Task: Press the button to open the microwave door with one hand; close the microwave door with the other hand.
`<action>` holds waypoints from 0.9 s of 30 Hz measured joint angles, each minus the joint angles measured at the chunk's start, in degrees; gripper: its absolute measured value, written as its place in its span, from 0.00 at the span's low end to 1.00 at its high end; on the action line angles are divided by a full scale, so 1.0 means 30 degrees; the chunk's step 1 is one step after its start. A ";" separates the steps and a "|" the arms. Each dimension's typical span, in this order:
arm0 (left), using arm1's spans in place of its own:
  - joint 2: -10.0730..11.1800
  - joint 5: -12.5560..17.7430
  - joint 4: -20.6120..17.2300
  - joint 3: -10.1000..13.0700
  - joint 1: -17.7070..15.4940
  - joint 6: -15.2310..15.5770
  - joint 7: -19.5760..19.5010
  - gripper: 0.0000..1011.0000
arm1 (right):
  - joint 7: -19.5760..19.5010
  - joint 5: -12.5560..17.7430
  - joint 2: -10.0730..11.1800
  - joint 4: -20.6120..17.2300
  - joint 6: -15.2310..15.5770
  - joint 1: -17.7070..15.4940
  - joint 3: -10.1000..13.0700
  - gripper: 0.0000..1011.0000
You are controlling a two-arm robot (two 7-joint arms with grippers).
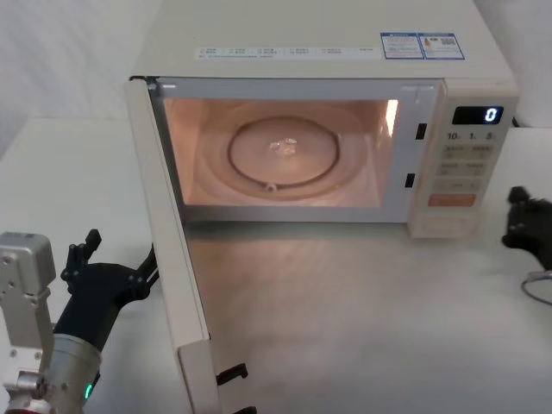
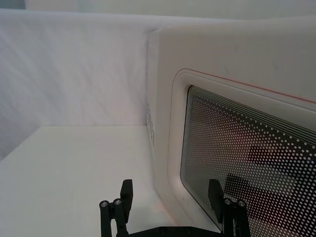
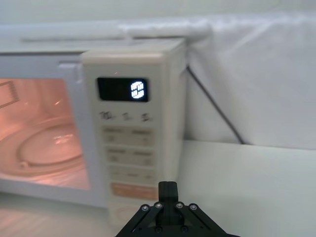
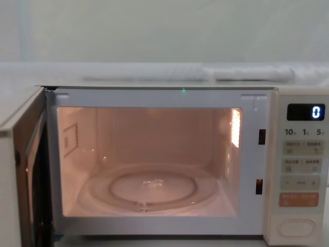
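Observation:
The cream microwave (image 1: 345, 52) stands at the back of the table with its cavity lit and its display (image 4: 305, 111) showing 0. The microwave door (image 1: 177, 259) is swung wide open toward me on the left. Its windowed outer face (image 2: 237, 98) sits right beside my left gripper (image 1: 116, 254), which is open with one finger (image 2: 215, 193) in front of the window. The wide cream button (image 4: 296, 227) lies under the orange key (image 4: 298, 199) at the foot of the control panel. My right gripper (image 1: 520, 211) is shut and hovers just right of the panel, a short way in front of it (image 3: 168, 190).
Inside the cavity lies a glass turntable (image 1: 283, 155). A grey cable (image 1: 539, 289) loops on the table at the far right, and a dark cord (image 3: 212, 106) runs down behind the microwave. White cloth covers the wall and table (image 1: 362, 328).

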 joint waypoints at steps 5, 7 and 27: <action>0.0000 0.0000 0.0000 0.0001 0.0000 0.0000 0.0001 0.99 | -0.0072 0.0207 0.0180 -0.0178 -0.0062 -0.0104 0.0481 0.00; -0.0001 0.0000 0.0000 0.0000 0.0000 0.0001 0.0000 0.99 | -0.0049 0.0450 0.0327 -0.0198 -0.0098 -0.0155 0.0836 0.00; -0.0001 0.0000 0.0000 -0.0001 0.0001 0.0001 0.0001 0.99 | 0.1583 0.2442 0.1624 0.0220 -0.0242 -0.0020 0.1199 0.00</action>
